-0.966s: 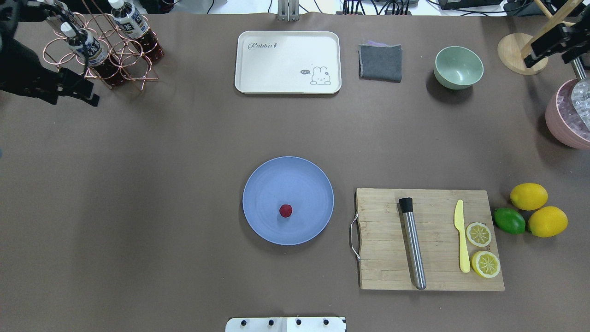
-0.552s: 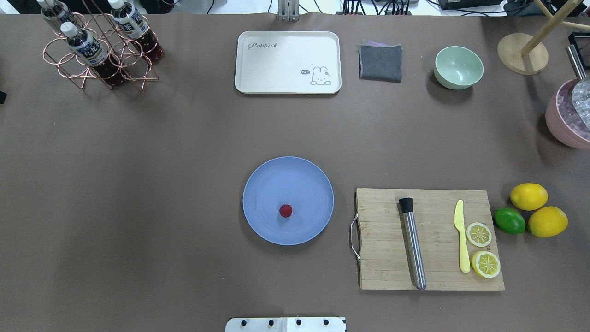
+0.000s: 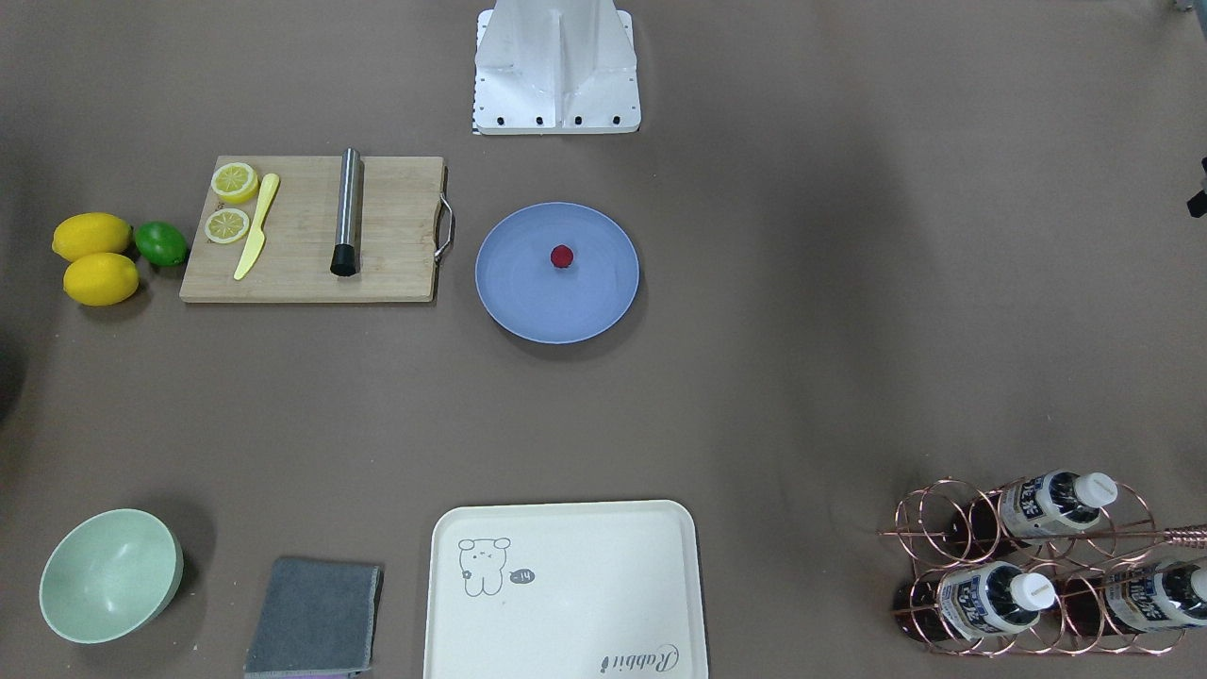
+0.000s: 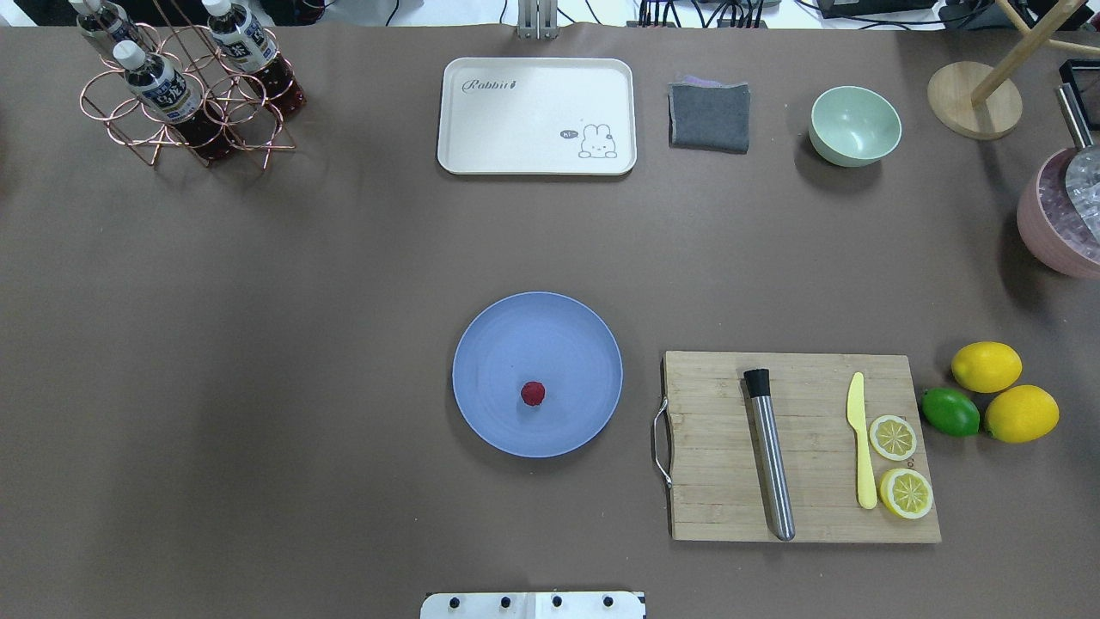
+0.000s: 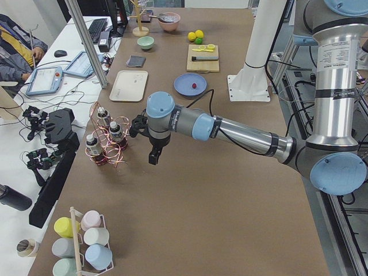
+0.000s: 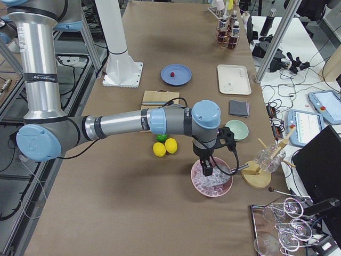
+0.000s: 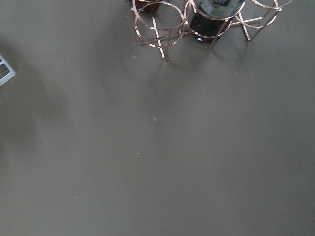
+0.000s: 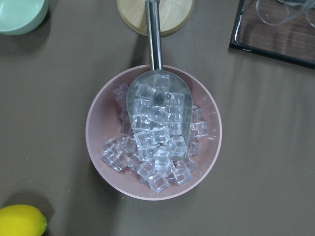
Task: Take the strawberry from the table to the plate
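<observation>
Overhead exterior: strawberry (image 4: 533, 393) sits on the blue plate (image 4: 516, 340), a bit toward 6 o'clock from plate centre, not on the bare table (image 4: 344, 284). Berry is roundish, no clear long axis. Cutting board (image 4: 713, 404) lies at 3 o'clock of the plate, apart from it. No gripper is in this view.

Exterior left: left gripper (image 5: 154, 155) hangs pointing down just beside the copper bottle rack (image 5: 106, 144), which lies about 10 o'clock from the berry in the overhead view, well apart. Exterior right: right gripper (image 6: 206, 166) hangs over the pink ice bowl (image 6: 212, 184), between 2 and 3 o'clock from the berry, also well apart.

Finger state can't be told for either; only side views show them. Neither arm is clearly nearer. Judgement: placement looks done, no grasp pending.
</observation>
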